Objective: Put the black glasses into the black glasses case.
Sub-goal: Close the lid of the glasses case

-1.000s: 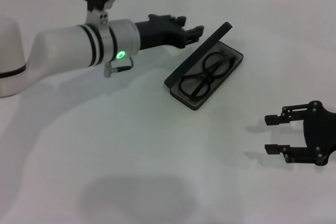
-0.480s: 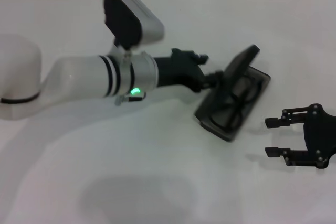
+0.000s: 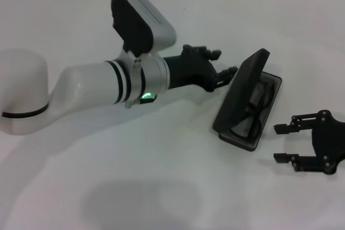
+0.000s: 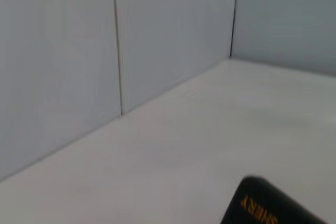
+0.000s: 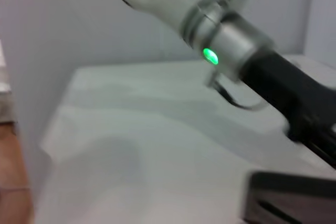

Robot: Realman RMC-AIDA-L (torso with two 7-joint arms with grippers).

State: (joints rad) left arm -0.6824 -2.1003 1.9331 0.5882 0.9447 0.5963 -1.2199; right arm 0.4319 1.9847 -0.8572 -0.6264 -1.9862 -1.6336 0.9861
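You are watching the left gripper point(image 3: 229, 74) pressing its fingertips against the back of the lid point(image 3: 245, 87) of the case point(image 3: 248, 136), which is standing half-raised and leaning over the tray on the table point(image 3: 161, 187). The fingers are parted, not clenched. The glasses point(image 3: 253, 117) are lying inside the tray, partly hidden by the lid, so the placing looks done and the closing is what is under way. The main risk is that the push is acting sideways as well as down: with nothing bracing the case, it may be sliding across the table toward the right gripper point(image 3: 283, 144), which is idling with its fingers spread apart just beside the case's near corner. Another risk is a temple or rim sitting proud of the tray edge and getting pinched as the lid drops; the view is not showing clearly whether the frame is lying flat. As for writing, the left wrist view is showing orange lettering point(image 4: 257, 212) on the lid's outside, reading roughly "SHERY".
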